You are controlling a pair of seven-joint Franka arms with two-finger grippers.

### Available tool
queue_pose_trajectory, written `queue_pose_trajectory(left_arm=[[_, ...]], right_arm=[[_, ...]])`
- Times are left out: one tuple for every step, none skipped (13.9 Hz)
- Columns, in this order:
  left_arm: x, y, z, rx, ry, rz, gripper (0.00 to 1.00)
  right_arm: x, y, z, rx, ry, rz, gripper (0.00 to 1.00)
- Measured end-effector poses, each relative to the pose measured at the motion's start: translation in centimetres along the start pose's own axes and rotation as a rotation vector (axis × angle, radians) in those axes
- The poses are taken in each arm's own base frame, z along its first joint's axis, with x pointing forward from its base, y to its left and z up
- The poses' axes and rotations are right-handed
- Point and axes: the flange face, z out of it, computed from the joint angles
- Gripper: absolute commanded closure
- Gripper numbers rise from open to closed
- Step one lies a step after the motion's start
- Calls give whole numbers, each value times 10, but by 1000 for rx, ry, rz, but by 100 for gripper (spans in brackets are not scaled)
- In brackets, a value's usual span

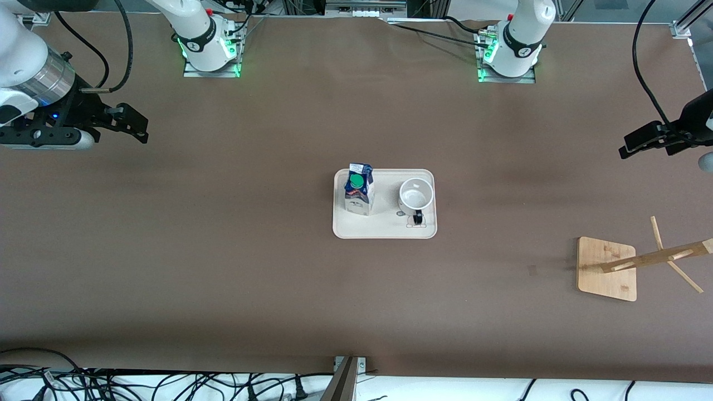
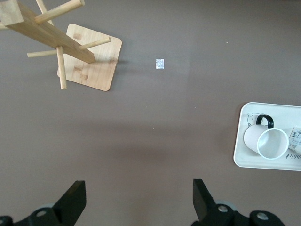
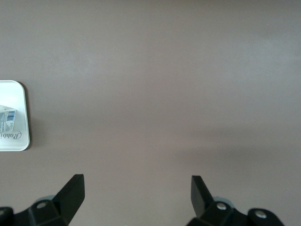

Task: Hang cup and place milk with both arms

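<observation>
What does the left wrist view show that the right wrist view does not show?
Only the left wrist view shows the wooden rack, a small white tag on the table and the cup. Only the right wrist view shows the right tool, open over bare table. Both show the tray, part of the milk carton and the brown table. The left tool is open too.

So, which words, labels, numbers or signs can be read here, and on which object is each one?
Tray: cursive word starting "Rabbi", cut off at the picture's edge.
Tray: small drawing beside the cup, no readable letters.
Milk: label print, too small to read.
Milk: barcode, digits unreadable.
</observation>
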Motion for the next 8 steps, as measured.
queue_pose_trajectory(left_arm=[[0,0,0,0,0,-1,0],[0,0,0,0,0,-1,0],[0,1,0,0,0,0,0],[0,2,0,0,0,2,0],[0,4,-1,0,3,6,0],[0,7,-3,-1,7,11,0],[0,9,-5,-1,11,14,0],[0,9,-6,-1,13,15,0]], right_arm=[[0,0,0,0,-1,4,0],[0,0,0,0,-2,10,0],[0,0,0,0,-2,11,0],[0,0,0,0,-2,11,0],[0,0,0,0,-1,11,0],[0,0,0,1,-1,12,0],[1,-1,0,8,2,12,0],[1,-3,-2,25,8,14,0]])
